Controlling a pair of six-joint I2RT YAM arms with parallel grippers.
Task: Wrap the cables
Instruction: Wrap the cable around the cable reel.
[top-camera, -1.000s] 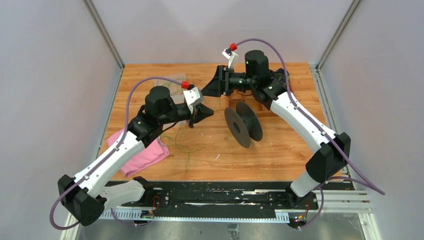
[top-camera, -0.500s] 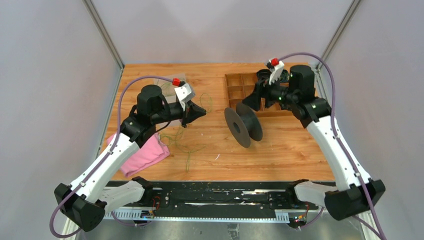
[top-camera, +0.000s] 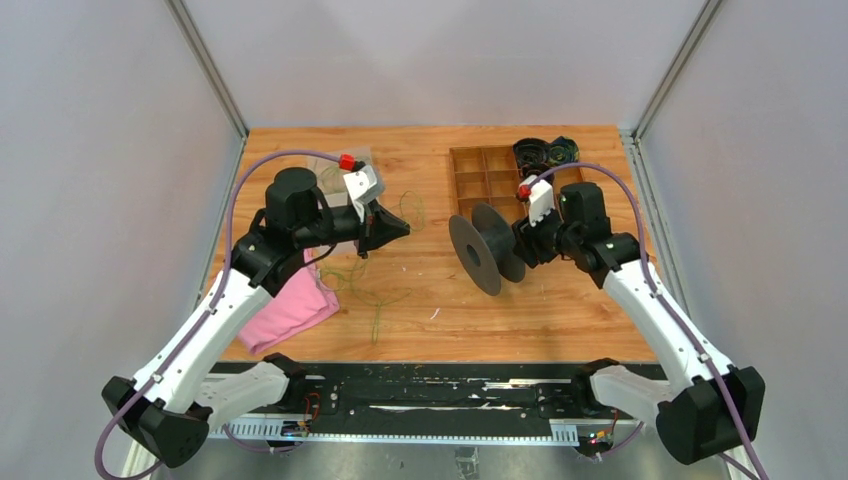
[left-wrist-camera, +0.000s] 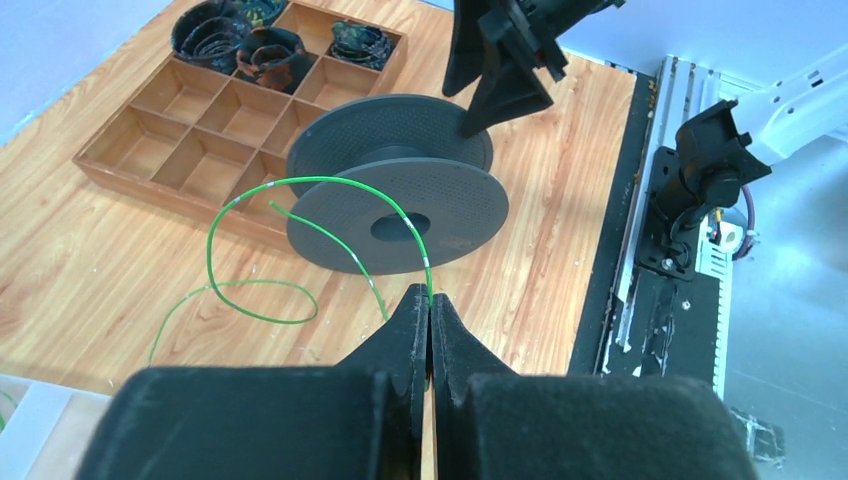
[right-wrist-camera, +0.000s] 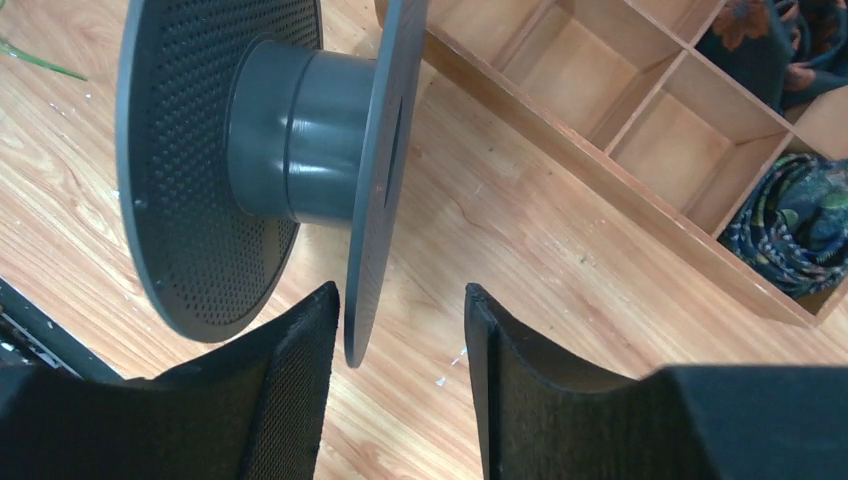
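The cables are thin green wires; loose loops lie on the wooden table (top-camera: 379, 318). My left gripper (top-camera: 400, 228) (left-wrist-camera: 430, 298) is shut on one cable (left-wrist-camera: 300, 179), which arcs up from the tips in front of the black spool (left-wrist-camera: 400, 200). The spool (top-camera: 487, 248) (right-wrist-camera: 290, 140) stands on its flange edges mid-table. My right gripper (top-camera: 520, 250) (right-wrist-camera: 400, 292) is open. Its fingers straddle the edge of the spool's right flange, the left pad close to it, without clamping it.
A wooden compartment tray (top-camera: 480, 150) (left-wrist-camera: 170, 195) (right-wrist-camera: 600, 180) sits behind the spool, with dark coiled items (top-camera: 545, 152) in its far right cells. A pink cloth (top-camera: 290, 310) lies under the left arm. A black rail runs along the table's near edge.
The right arm swung from the back middle out to the right, then came down at the right side of the spool, its jaws now around the flange edge. The left arm drew back slightly left, still gripping the cable.
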